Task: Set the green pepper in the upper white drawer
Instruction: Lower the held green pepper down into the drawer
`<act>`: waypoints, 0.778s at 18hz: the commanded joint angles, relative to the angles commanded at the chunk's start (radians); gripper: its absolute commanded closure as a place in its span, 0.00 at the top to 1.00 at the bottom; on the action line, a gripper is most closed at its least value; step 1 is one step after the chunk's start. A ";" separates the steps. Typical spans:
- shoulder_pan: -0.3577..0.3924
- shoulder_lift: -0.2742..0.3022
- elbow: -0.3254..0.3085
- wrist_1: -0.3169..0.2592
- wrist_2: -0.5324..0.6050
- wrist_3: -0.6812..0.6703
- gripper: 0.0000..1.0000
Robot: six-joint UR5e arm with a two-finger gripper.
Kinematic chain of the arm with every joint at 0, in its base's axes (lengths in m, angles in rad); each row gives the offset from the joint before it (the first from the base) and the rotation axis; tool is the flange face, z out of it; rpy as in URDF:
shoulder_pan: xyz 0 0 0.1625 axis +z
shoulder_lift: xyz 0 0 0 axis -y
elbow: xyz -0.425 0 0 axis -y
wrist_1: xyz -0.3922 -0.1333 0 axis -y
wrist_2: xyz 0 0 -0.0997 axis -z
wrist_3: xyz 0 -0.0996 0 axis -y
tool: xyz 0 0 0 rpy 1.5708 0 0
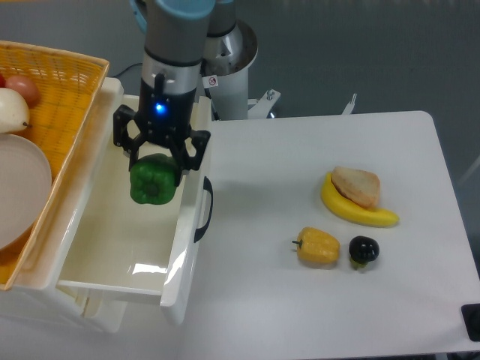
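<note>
The gripper [155,161] is grasping the green pepper [154,181] over the open upper white drawer [120,289].

The pepper hangs near the drawer's right wall, toward its back end. On the table [300,150], near the right edge, lie a yellow pepper [317,246], a black fruit [364,250] and a banana [356,211].

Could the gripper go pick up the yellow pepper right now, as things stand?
Probably not yet: the gripper is shut on the green pepper above the open upper white drawer. The yellow pepper lies uncovered on the table, so the path looks free once it lets go.
</note>
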 joint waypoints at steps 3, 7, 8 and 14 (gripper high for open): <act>-0.026 -0.034 0.000 0.014 0.014 -0.002 0.22; -0.029 -0.048 0.000 0.014 0.012 0.003 0.22; -0.029 -0.048 0.000 0.014 0.012 0.003 0.22; -0.040 -0.071 -0.003 0.014 0.014 0.005 0.28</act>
